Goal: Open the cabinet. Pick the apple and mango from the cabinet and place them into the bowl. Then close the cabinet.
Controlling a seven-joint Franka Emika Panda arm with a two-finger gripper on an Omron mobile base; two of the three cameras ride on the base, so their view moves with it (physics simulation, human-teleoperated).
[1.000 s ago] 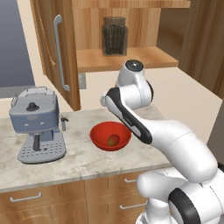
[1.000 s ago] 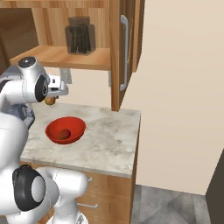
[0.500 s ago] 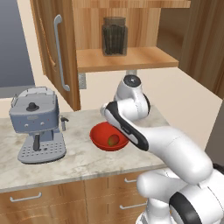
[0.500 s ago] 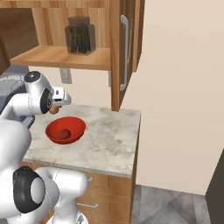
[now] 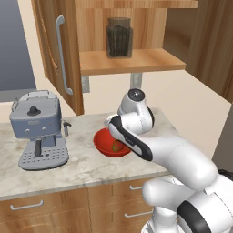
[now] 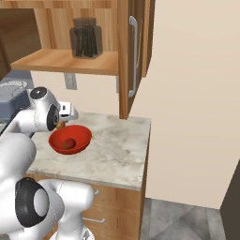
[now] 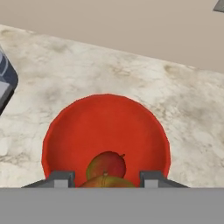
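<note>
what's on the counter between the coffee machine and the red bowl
Nothing: in the left base view, bare marble counter runs from the coffee machine to the bowl. Only the machine's small side wand sticks out over that stretch.

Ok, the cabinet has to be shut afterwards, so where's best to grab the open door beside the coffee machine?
Mid-height on its vertical bar handle, from the door's outer face, jaws level astride it: the bar is long, slim and stands off the wood.
</note>
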